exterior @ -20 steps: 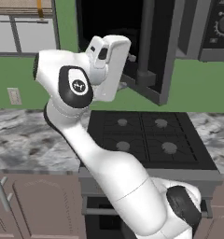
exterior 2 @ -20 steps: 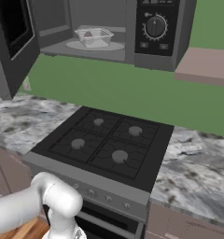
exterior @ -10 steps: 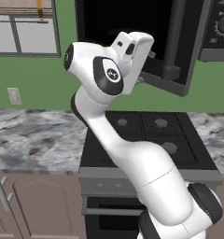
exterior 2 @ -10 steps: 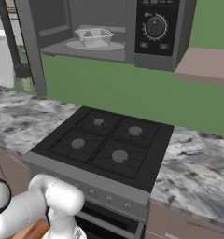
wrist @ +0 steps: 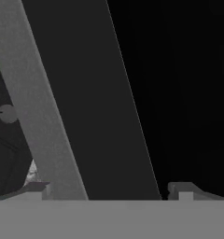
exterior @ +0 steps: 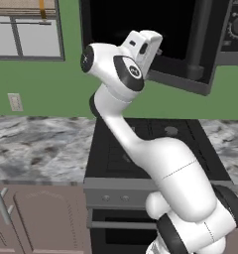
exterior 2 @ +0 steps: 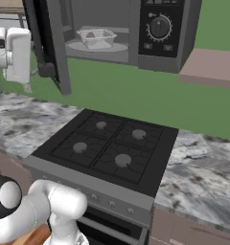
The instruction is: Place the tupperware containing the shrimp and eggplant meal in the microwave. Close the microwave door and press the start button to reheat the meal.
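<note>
Green wall behind; your door (exterior 2: 53, 43) hides the open pincer (wrist: 109, 189), arm raised upper left.

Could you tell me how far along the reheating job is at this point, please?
Done: the tupperware already sits on the turntable inside the microwave. In hand: the open, empty claw is up against the outer face of the microwave door, which is only partly swung in. Left: shutting the door fully and pressing start on the panel.
</note>
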Controlling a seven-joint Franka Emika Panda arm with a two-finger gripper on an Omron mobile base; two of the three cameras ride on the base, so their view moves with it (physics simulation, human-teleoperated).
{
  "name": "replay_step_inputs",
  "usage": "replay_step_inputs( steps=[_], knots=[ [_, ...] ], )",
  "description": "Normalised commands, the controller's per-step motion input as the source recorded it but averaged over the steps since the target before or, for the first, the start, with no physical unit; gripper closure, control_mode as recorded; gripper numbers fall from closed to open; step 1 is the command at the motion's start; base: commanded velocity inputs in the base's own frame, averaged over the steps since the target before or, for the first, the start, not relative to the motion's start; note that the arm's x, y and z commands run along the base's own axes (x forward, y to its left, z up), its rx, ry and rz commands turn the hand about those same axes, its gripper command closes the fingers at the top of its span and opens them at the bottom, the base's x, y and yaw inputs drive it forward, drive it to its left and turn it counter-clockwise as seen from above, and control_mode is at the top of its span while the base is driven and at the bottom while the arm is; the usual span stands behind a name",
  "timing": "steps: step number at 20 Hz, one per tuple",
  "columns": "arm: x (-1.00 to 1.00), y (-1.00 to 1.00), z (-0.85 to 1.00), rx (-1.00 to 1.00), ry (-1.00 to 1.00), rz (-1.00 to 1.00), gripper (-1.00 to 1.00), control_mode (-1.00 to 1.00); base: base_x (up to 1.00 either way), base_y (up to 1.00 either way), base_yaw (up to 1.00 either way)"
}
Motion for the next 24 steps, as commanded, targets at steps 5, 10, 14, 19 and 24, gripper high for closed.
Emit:
replay_step_inputs(
  steps=[5,10,14,19,24],
  knots=[
    [0.76,-0.23,0.0,0.0,-0.06,0.16,-1.0,-1.0,0.0,0.0,0.0],
    [0.74,-0.22,0.0,0.0,-0.03,0.15,-1.0,-1.0,0.0,0.0,0.0],
    [0.66,-0.06,0.0,0.0,0.0,0.11,-1.0,-1.0,0.0,0.0,0.0],
    [0.65,0.0,0.0,0.0,0.0,0.08,-1.0,-1.0,0.0,0.0,0.0],
    [0.64,0.0,0.0,0.0,0.0,0.05,-1.0,-1.0,0.0,0.0,0.0]
  ],
)
